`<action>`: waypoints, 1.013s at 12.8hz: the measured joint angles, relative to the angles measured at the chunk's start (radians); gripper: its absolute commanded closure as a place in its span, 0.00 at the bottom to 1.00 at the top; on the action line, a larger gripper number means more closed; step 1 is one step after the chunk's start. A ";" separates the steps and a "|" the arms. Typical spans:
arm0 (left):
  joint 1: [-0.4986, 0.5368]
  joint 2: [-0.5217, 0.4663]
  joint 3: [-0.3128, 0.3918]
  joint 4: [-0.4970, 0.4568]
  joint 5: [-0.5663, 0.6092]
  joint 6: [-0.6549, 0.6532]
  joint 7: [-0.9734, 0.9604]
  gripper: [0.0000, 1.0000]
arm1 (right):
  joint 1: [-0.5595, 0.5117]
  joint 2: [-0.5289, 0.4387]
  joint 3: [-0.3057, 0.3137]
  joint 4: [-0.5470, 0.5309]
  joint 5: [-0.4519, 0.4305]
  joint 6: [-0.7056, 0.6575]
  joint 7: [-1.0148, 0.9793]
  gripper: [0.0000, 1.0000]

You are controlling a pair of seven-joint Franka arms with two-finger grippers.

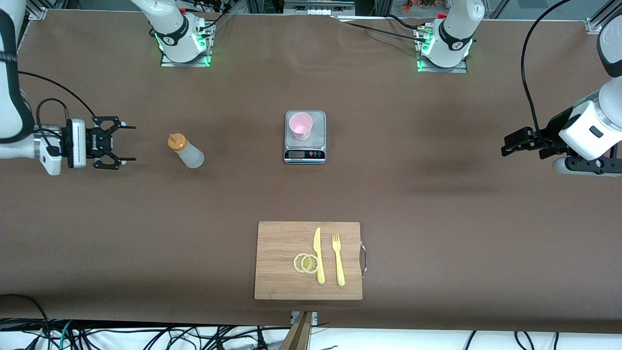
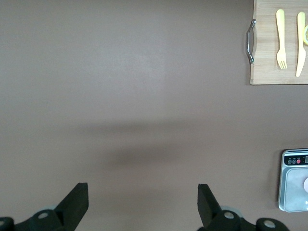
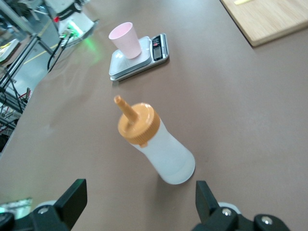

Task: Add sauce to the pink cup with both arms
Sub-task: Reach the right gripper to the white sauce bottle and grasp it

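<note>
Showing mostly bare table (image 2: 125, 96), the left wrist view misses the sauce (image 3: 156, 144).

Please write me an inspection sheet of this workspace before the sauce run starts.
Surface: brown table, mostly clear.
Job's things: sauce bottle upright, toward the right arm's end; pink cup standing on a scale.
Clutter: cutting board with knife, fork, two lemon slices, nearer the front camera.
Grippers: right end effector open beside the bottle; left end effector open over bare table.
Cables: black cables on both arms.
Surroundings: loose wires along the table edge.
</note>
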 measured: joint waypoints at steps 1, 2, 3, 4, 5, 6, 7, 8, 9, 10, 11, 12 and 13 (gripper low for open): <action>0.002 0.002 0.000 0.000 0.000 -0.003 0.003 0.00 | -0.003 0.036 0.000 0.000 0.031 0.000 -0.087 0.00; 0.002 0.004 -0.001 0.000 0.000 -0.006 0.004 0.00 | -0.003 0.067 0.001 0.000 0.066 -0.005 -0.168 0.00; 0.002 0.006 -0.001 0.000 0.000 -0.009 0.005 0.00 | -0.003 0.097 0.002 0.001 0.105 -0.018 -0.245 0.00; 0.002 0.007 -0.002 0.000 0.000 -0.010 0.005 0.00 | -0.002 0.127 0.004 0.001 0.145 -0.037 -0.313 0.00; 0.002 0.008 -0.002 0.000 0.000 -0.011 0.005 0.00 | -0.002 0.158 0.005 0.001 0.180 -0.050 -0.375 0.00; 0.002 0.008 -0.002 0.000 0.000 -0.012 0.005 0.00 | -0.002 0.189 0.006 0.002 0.213 -0.063 -0.429 0.00; 0.002 0.009 -0.002 0.000 0.000 -0.012 0.006 0.00 | -0.002 0.218 0.010 0.004 0.239 -0.078 -0.476 0.00; 0.002 0.009 -0.002 0.000 0.000 -0.012 0.006 0.00 | -0.001 0.245 0.016 0.008 0.258 -0.095 -0.519 0.00; 0.002 0.009 -0.002 0.000 0.000 -0.012 0.006 0.00 | 0.000 0.271 0.024 0.013 0.274 -0.112 -0.555 0.00; 0.002 0.009 -0.002 0.000 0.000 -0.012 0.006 0.00 | 0.000 0.298 0.034 0.019 0.287 -0.128 -0.588 0.00; 0.002 0.009 -0.002 0.000 0.000 -0.013 0.006 0.00 | 0.001 0.322 0.047 0.027 0.298 -0.145 -0.617 0.02; 0.002 0.009 -0.002 0.000 0.000 -0.013 0.006 0.00 | 0.002 0.344 0.065 0.040 0.307 -0.154 -0.637 0.10; 0.002 0.009 -0.002 0.000 0.000 -0.013 0.006 0.00 | 0.005 0.364 0.077 0.054 0.309 -0.159 -0.649 0.15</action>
